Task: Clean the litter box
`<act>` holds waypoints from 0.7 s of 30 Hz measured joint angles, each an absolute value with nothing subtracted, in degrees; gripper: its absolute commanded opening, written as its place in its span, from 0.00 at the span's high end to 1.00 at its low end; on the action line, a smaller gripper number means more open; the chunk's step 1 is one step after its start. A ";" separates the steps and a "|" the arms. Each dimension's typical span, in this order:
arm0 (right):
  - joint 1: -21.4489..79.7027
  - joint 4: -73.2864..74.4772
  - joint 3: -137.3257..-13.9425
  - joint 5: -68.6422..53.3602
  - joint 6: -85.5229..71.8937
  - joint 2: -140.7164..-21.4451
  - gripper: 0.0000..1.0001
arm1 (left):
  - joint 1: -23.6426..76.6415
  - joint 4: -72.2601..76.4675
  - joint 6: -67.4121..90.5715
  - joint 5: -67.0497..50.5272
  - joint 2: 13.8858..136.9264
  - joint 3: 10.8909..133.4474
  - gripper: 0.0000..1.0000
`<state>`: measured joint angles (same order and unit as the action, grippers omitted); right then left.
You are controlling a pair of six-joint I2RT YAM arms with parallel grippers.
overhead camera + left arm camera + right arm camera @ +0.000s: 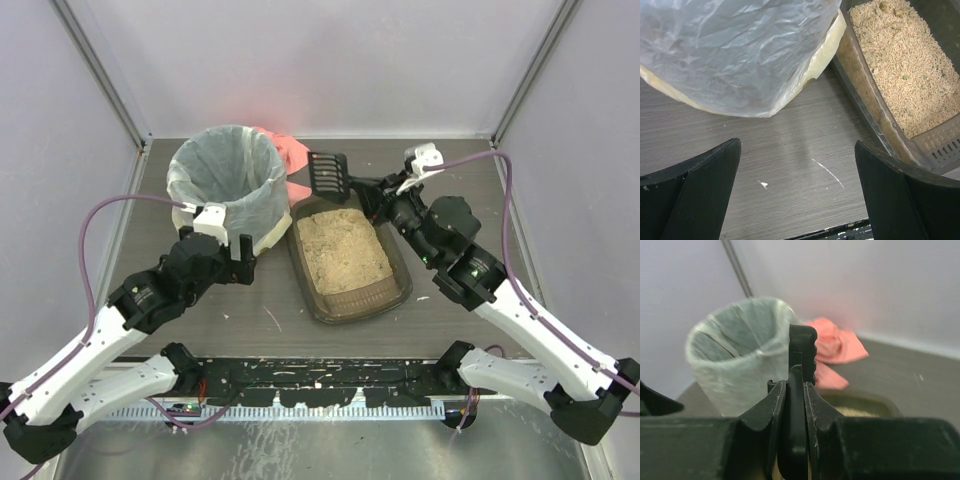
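The scoop [328,173] is held tight in the right gripper [373,193] at 12 o'clock of the litter box [396,291], and the left gripper [228,233] is seen wide open beside the bin [263,214].

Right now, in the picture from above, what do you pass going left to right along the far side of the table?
First the bin with white bag → pink cloth → black scoop → right arm.

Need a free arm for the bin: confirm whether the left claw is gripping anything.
No, the left claw is open, its fingers spread wide with only the table showing between them.
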<state>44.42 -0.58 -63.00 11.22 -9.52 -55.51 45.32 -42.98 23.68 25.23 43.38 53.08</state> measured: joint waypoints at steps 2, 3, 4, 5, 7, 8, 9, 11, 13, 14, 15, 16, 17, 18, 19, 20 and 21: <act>42.72 2.46 -59.81 12.45 -10.92 -53.45 0.99 | 45.32 -42.00 22.92 25.06 44.93 53.49 0.02; 41.60 4.64 -58.54 12.82 -11.66 -52.73 0.99 | 45.32 -41.63 22.72 24.99 45.50 53.49 0.02; 40.45 6.90 -57.76 13.19 -12.49 -52.36 0.99 | 45.32 -41.41 22.57 24.84 46.06 53.49 0.02; 39.44 8.97 -57.36 13.50 -13.13 -52.25 0.99 | 45.32 -41.28 22.41 24.73 46.59 53.49 0.02; 37.58 12.88 -57.34 14.02 -14.31 -52.62 0.99 | 45.32 -40.95 22.04 24.67 47.46 53.49 0.02; 36.84 14.90 -57.69 14.26 -14.72 -53.15 0.99 | 45.32 -40.84 21.96 24.73 47.83 53.52 0.02; 36.42 16.53 -58.24 14.41 -14.98 -53.87 0.99 | 45.32 -40.82 21.96 24.86 48.14 53.52 0.02; 35.97 21.12 -61.06 14.52 -15.16 -57.06 0.99 | 45.32 -40.82 21.96 25.43 48.47 53.52 0.02; 35.97 24.34 -63.88 14.48 -15.07 -60.69 1.00 | 45.32 -40.80 21.96 26.09 48.49 53.52 0.02; 35.97 26.11 -65.28 14.50 -14.96 -62.89 0.99 | 45.32 -40.75 21.96 26.41 48.49 53.52 0.02; 35.97 26.98 -65.82 14.52 -14.92 -64.07 0.99 | 45.32 -40.69 21.93 26.70 48.49 53.52 0.02; 35.97 28.58 -66.48 14.63 -14.87 -65.52 0.99 | 45.32 -40.62 21.87 26.89 48.51 53.52 0.02; 35.97 29.89 -67.00 14.81 -14.79 -66.70 0.99 | 45.32 -40.56 21.82 27.09 48.51 53.52 0.02; 35.97 31.22 -67.51 15.09 -14.70 -67.94 0.99 | 45.32 -40.53 21.78 27.22 48.53 53.54 0.02; 35.97 32.49 -68.12 15.46 -14.61 -69.06 0.99 | 45.32 -40.53 21.76 27.27 48.60 53.56 0.02; 35.97 33.56 -68.79 15.97 -14.46 -70.17 0.99 | 45.32 -40.49 21.76 27.33 48.71 53.60 0.02; 35.97 34.37 -69.43 16.43 -14.24 -71.07 0.99 | 45.32 -40.49 21.76 27.40 48.80 53.63 0.02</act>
